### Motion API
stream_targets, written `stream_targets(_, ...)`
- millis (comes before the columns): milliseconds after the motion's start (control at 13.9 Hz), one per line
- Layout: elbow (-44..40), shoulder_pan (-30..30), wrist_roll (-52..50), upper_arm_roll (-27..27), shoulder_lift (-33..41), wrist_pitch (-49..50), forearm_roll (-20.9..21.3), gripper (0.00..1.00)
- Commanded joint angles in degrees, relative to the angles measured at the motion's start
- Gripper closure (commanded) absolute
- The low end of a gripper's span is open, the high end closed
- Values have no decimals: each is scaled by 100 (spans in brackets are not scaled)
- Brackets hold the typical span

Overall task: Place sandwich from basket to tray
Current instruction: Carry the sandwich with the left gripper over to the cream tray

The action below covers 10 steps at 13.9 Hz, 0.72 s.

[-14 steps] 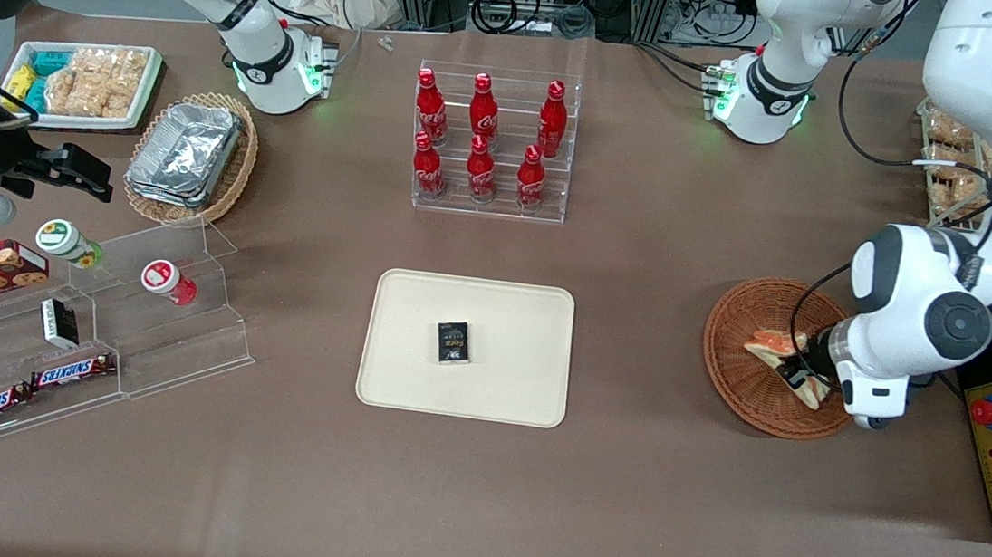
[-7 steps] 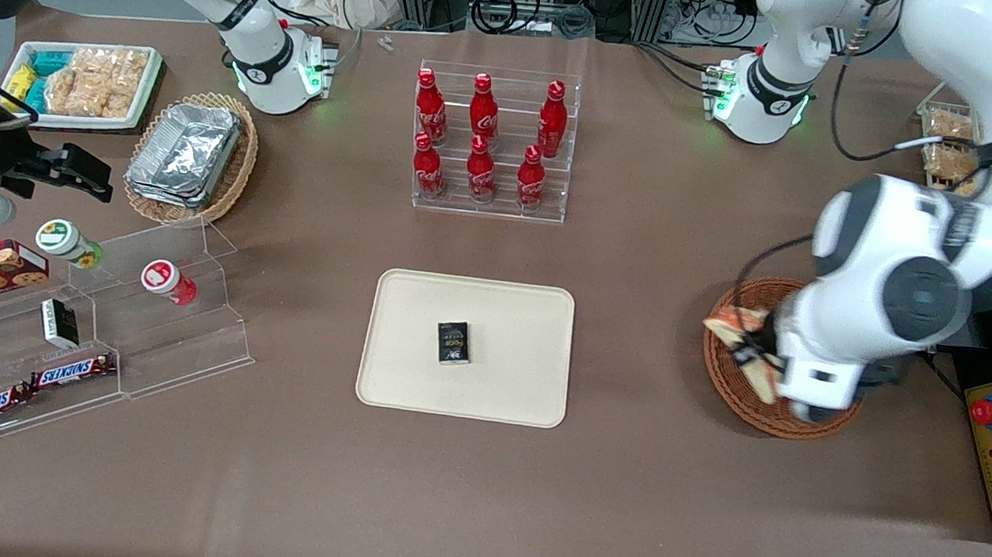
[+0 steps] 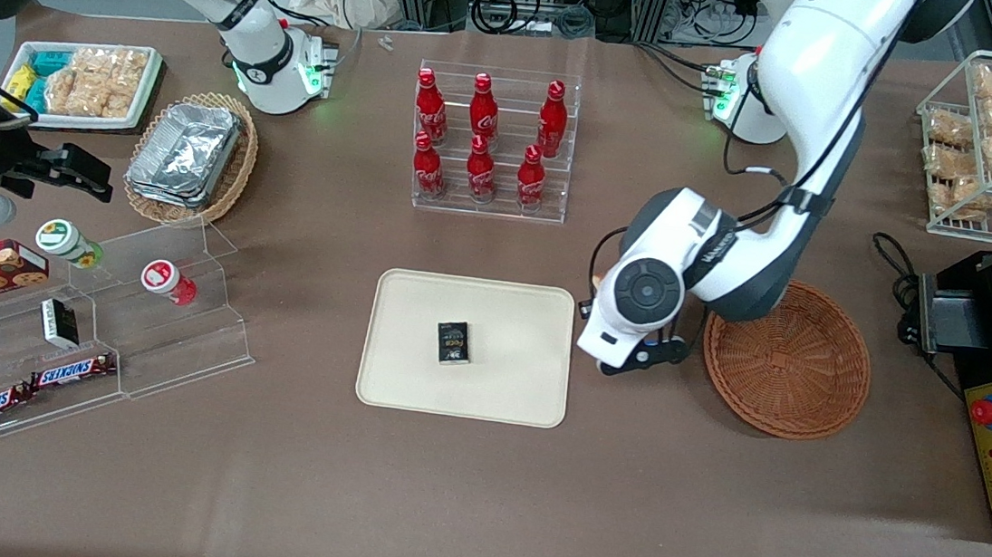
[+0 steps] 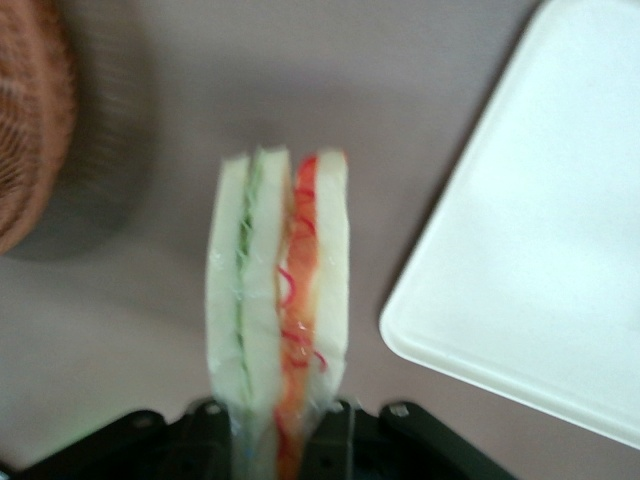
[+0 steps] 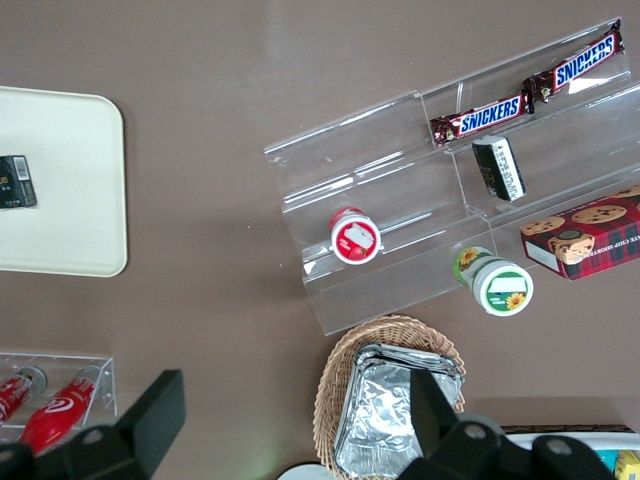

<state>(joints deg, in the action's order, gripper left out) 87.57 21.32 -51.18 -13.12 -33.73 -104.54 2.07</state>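
Gripped upright in the black two-finger hand (image 4: 275, 440), the white-bread triangular sandwich (image 4: 278, 310) hangs between the round reddish-brown wicker basket (image 3: 787, 357) and cream rectangular tray (image 3: 467, 347); carry it over bare tray, avoiding the small black packet (image 3: 452, 343).

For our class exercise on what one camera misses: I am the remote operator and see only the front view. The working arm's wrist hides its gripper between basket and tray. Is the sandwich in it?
Observer: Yes. The left wrist view shows the gripper shut on the sandwich, which is held on edge, green and red filling layers showing.
Operator: Is it over the tray yet?
Observer: No. In that view brown table lies under the sandwich; the tray shows only beside it.
Operator: And the basket?
Observer: It is clear of it too; the basket rim shows apart from the sandwich, toward the working arm's end of the table.
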Motion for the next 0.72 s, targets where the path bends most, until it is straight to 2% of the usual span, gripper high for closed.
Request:
stream_targets(0, -249, 398, 3, 28, -379, -476, -40, 100)
stream_targets(289, -276, 662, 82, 28, -722, -646, 4, 100)
stream_targets(649, -1478, 830, 46, 55, -1706, -840, 294, 100)
